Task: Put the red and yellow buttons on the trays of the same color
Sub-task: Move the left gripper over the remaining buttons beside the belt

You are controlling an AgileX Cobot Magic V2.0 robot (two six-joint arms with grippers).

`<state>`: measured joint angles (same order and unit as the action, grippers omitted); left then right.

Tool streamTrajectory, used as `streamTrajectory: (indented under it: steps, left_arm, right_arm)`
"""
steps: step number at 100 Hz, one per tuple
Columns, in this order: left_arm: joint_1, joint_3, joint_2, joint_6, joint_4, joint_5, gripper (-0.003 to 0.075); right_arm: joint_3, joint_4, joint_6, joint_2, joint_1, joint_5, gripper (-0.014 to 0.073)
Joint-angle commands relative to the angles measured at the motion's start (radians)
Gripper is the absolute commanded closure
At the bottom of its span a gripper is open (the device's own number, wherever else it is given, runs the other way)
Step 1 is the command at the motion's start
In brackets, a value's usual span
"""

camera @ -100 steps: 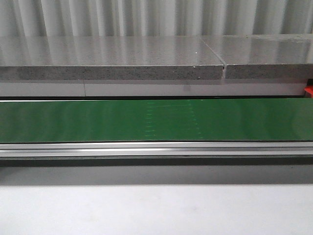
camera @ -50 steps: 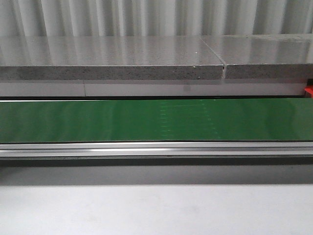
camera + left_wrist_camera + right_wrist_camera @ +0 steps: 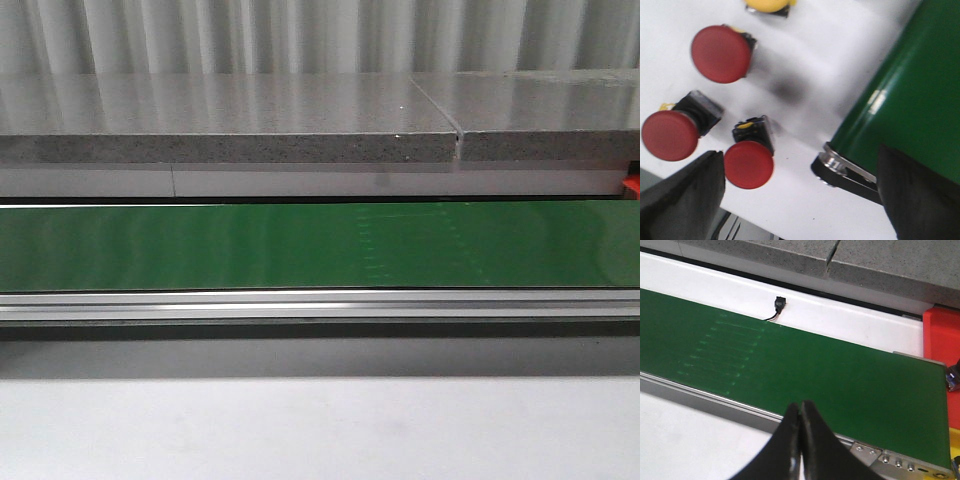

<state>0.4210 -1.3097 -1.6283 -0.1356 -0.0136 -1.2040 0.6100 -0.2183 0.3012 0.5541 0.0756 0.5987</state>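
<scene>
The left hand (image 3: 800,200) hangs wide open over the white surface (image 3: 805,55) at the belt's end, its two dark fingers (image 3: 682,200) spread well apart and holding nothing. Between and just ahead of those fingers lie three red buttons: one (image 3: 748,164) close beside the nearer finger, another (image 3: 670,135) next to it, a third (image 3: 721,54) farther out. A yellow button (image 3: 767,5) shows only partly at the frame's edge beyond them. None is touched, so no pick has begun.

Besides the left hand, the one thing that has changed over the last second is the green conveyor belt (image 3: 200,245): its faint stitched seam (image 3: 410,240) has slid steadily toward the robot's right while nothing else in the front view moved. The belt therefore seems to be running and carries no button; any button set on it would likely travel toward the right arm.

The right hand (image 3: 800,432) is pressed closed and empty, poised just over the near rail of the belt. Beyond it, at the belt's far end, sits a red tray (image 3: 942,337), with a sliver of what may be a yellow tray (image 3: 955,452) nearer.
</scene>
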Motion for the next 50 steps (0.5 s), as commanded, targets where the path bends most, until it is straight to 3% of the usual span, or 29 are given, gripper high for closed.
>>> streamTrajectory:
  steps: [1, 30, 50]
  left_arm:
    - [0.057, -0.074, -0.010, -0.015, -0.018, -0.066, 0.0122]
    - [0.106, -0.234, -0.123, -0.006, -0.034, -0.066, 0.0122]
    - [0.106, -0.253, -0.183, -0.006, -0.024, -0.066, 0.0122]
  right_arm:
    - [0.023, -0.014, 0.004, 0.001, 0.001, -0.063, 0.0662]
    - [0.023, -0.014, 0.004, 0.001, 0.001, -0.063, 0.0662]
    - [0.023, -0.014, 0.004, 0.001, 0.001, -0.063, 0.0662]
